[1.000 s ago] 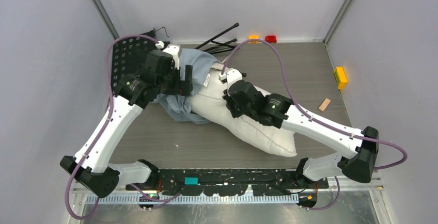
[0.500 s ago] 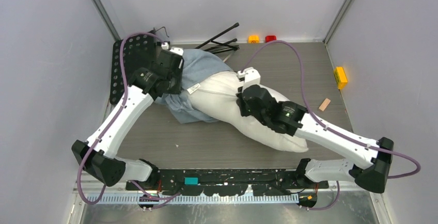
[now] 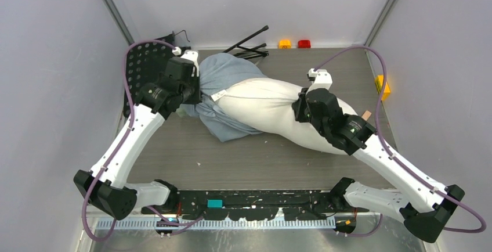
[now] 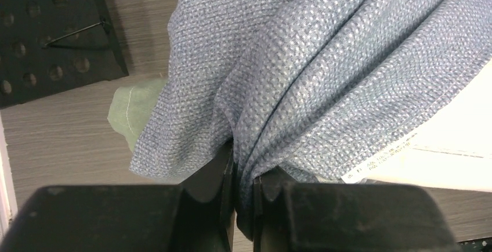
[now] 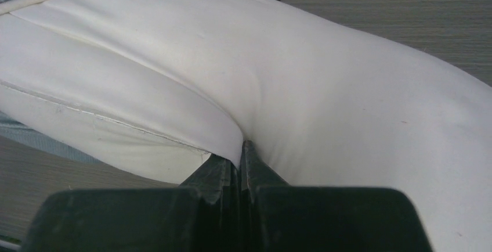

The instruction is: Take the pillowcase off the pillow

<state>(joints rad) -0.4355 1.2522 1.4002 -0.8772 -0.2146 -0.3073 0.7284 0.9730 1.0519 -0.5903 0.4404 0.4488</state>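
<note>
The white pillow (image 3: 270, 110) lies across the middle of the table, its left end still inside the blue-grey pillowcase (image 3: 223, 75). My left gripper (image 3: 194, 92) is shut on a bunched fold of the pillowcase (image 4: 301, 60), which is pinched between its black fingers (image 4: 217, 173). A dull green patch (image 4: 130, 107) of the cover shows under the blue cloth. My right gripper (image 3: 301, 104) is shut on a pinch of the pillow (image 5: 325, 89) near its right half. A white label (image 3: 218, 96) hangs at the cover's open edge.
A black perforated plate (image 3: 142, 66) lies at the back left beside the left arm. Black rods (image 3: 249, 43) lie at the back wall, with orange (image 3: 284, 43) and red (image 3: 304, 43) blocks. A yellow block (image 3: 382, 86) and a tan piece (image 3: 365, 114) sit at the right.
My left gripper has closed on the pillowcase. My right gripper has dragged the pillow to the right, and more white cushion now shows outside the cover.
</note>
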